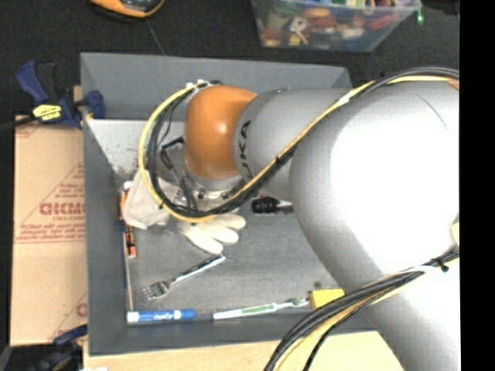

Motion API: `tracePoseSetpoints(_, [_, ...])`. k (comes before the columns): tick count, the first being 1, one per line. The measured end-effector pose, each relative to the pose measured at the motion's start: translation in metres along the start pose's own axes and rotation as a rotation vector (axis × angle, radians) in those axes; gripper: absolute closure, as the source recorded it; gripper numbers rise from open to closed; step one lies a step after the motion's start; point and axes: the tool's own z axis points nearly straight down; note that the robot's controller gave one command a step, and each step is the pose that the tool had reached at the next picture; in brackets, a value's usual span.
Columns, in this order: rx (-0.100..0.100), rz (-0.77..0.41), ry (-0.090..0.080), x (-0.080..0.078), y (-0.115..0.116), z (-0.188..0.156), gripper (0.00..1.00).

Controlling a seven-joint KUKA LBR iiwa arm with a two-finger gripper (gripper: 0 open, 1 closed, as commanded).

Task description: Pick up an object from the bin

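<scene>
Pincer [203,199] of KUKA arm [267,134] over glove [214,231]

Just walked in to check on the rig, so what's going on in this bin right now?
A KUKA arm reaches into the grey bin from the right. Its orange-covered wrist is low over a crumpled white glove near the bin's middle. Whether anything is gripped can't be seen. A fork, a blue marker and a white-and-green stick lie apart from the wrist, toward the bin's near edge.
</scene>
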Motion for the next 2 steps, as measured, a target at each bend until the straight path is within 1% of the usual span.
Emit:
tracePoseSetpoints(1, [0.0,0.0,0.0,0.0,0.0,0.0,1.0])
tracePoseSetpoints(2, [0.007,0.001,0.008,0.002,-0.002,-0.013,1.0])
